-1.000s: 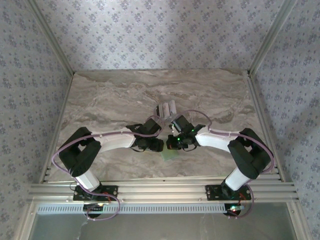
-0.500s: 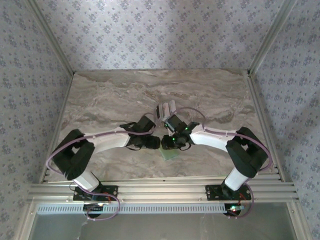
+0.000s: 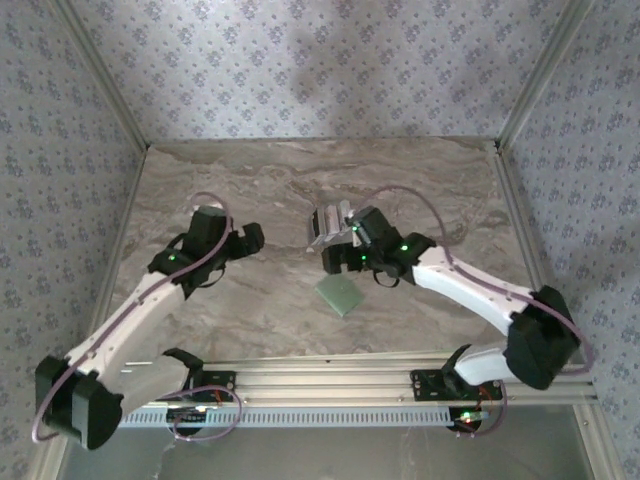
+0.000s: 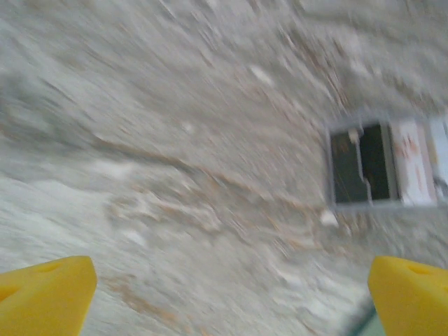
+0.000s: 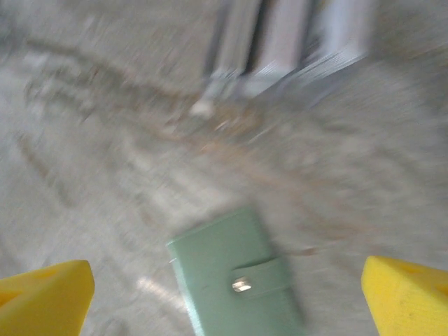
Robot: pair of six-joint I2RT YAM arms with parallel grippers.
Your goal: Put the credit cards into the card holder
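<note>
As card holder (image 3: 339,295) lies flat, cards (image 3: 327,228) near

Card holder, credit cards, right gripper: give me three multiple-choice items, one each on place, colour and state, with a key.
1. In the top view the card holder lies: A) above the credit cards in the picture; B) below them, apart; C) on them.
2. The card holder is: A) black; B) red; C) pale green.
3. The right gripper is: A) open, empty; B) shut on a card; C) shut on the card holder.
Key: 1 B, bare table shows between them; 2 C, clear in the right wrist view; 3 A, its yellow fingertips stand wide apart, gripping nothing.
</note>
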